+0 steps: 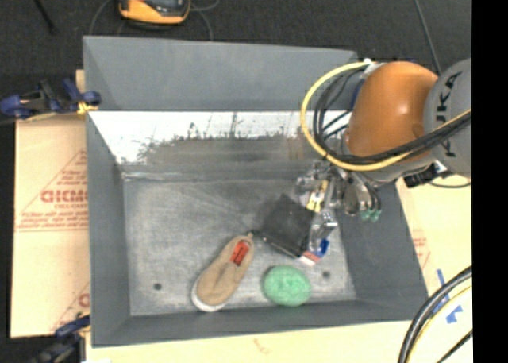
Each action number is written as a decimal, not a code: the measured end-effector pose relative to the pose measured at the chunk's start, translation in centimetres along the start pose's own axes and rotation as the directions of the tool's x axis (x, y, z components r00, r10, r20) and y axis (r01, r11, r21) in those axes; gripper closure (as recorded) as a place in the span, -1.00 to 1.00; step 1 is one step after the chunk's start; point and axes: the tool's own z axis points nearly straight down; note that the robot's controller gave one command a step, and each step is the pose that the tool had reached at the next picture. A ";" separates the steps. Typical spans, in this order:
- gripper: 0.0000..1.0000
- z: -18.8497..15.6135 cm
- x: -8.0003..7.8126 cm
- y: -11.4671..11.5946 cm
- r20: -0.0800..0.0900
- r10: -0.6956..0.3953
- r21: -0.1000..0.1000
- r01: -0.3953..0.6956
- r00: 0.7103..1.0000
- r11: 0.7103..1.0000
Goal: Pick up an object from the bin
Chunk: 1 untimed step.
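Note:
My gripper (321,222) hangs low over the right half of the bin, its fingers pointing down beside a flat black block (286,225). The block lies just left of the fingers, touching or nearly touching them. A small red, white and blue piece (315,256) sits right below the fingertips on the bin floor. A green round ball (286,286) rests near the front wall, below the black block. Left of it lies a tan baby shoe with a red patch (225,273).
The arm with its orange cover and cables comes in over the bin's right wall. The bin's sloped walls stand close to the gripper on the right.

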 end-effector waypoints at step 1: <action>1.00 9.5 -1.8 -2.8 0.014 -0.148 0.003 0.148 0.989 0.989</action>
